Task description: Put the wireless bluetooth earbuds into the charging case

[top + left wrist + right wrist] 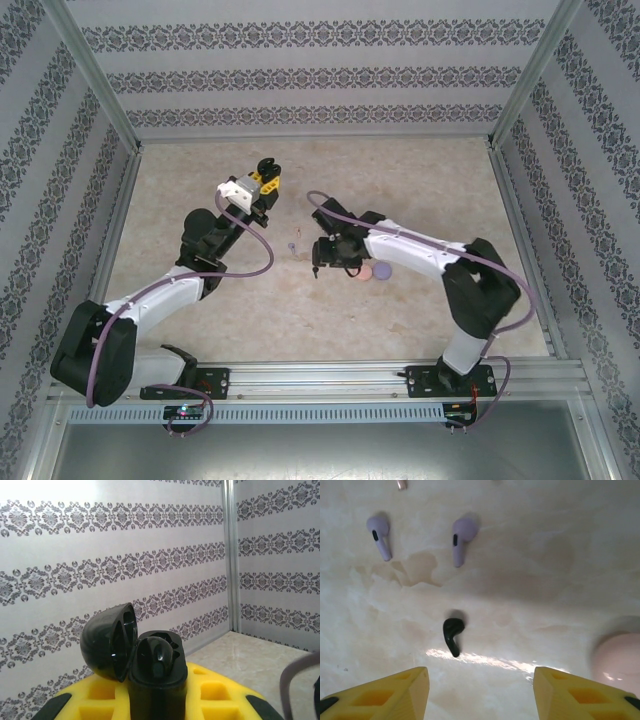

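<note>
Part-open right gripper (480,682) above black earbud (453,635); open charging case (150,662) clamped in left gripper (156,697). Risk: off-centre pinch flicking it away.

From my feed, the marbled table (300,310) is boxed by walls (320,70) papered in grey damask bands, with metal posts (95,75) at the corners and a rail (320,375) along the near edge. I see a pink disc (365,271) just beside a purple disc (383,272), and a faint brown stain (417,570) on the tabletop
</note>
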Tool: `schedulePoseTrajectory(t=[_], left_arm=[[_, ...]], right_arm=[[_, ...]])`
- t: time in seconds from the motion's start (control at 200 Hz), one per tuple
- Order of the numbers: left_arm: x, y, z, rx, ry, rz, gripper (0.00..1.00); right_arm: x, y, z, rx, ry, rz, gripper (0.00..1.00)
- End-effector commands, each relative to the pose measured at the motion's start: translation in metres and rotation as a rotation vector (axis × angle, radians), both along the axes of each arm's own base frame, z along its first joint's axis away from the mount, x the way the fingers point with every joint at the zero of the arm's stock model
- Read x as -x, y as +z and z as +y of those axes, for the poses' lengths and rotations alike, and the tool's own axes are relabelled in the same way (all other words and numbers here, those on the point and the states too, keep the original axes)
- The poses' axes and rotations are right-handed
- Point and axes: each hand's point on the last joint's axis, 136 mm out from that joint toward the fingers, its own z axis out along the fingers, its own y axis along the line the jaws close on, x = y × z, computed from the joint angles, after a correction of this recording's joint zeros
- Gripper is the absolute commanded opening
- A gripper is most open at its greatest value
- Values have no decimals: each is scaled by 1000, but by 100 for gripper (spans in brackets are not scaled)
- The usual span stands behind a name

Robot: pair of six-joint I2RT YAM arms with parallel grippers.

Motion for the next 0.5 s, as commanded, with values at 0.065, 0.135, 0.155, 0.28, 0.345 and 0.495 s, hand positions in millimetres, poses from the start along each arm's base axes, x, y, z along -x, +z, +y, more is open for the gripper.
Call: schedulePoseTrajectory(t=[0.065,0.135,0.155,0.28,0.345,0.495], left_arm=[[9,33,20,94,39,-89,0],[10,35,23,100,45,-94,0],[10,36,23,102,44,-98,0],[12,39,27,114,49,-109,0],[13,39,28,117,53,-111,0],[14,40,33,121,65,-118,0]], right_arm=[[-1,-13,12,78,-8,35,53],[-1,-18,15,108,1,38,51],[-2,-20,15,118,1,39,50],[-2,-27,19,158,11,46,47],[-3,-30,21,173,11,51,46],[-6,-39,21,209,-3,61,40]])
